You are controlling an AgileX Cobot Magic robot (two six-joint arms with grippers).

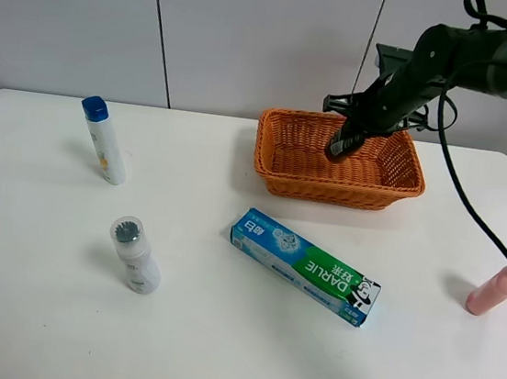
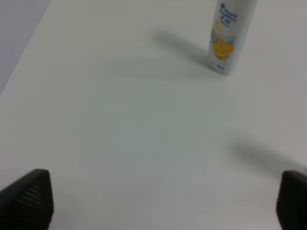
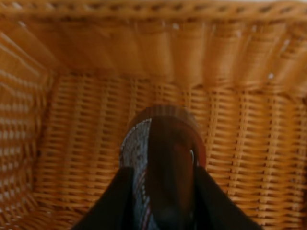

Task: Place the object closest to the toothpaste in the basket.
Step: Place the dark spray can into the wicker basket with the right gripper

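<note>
The toothpaste box [image 1: 304,265], blue, green and white, lies flat at the table's middle front. The orange wicker basket [image 1: 327,191] stands behind it. My right gripper [image 1: 359,124] hangs over the basket and is shut on a dark cylindrical bottle [image 1: 340,146], held tilted just above the basket floor. In the right wrist view the gripper [image 3: 163,191] clamps the dark bottle [image 3: 165,143] over the woven floor [image 3: 76,143]. My left gripper [image 2: 158,201] is open and empty above bare table; it does not show in the exterior view.
A white bottle with a blue cap [image 1: 104,139] stands at the left rear and also shows in the left wrist view [image 2: 229,33]. A white bottle with a grey cap [image 1: 134,254] stands front left. A pink bottle [image 1: 493,291] stands at the right edge.
</note>
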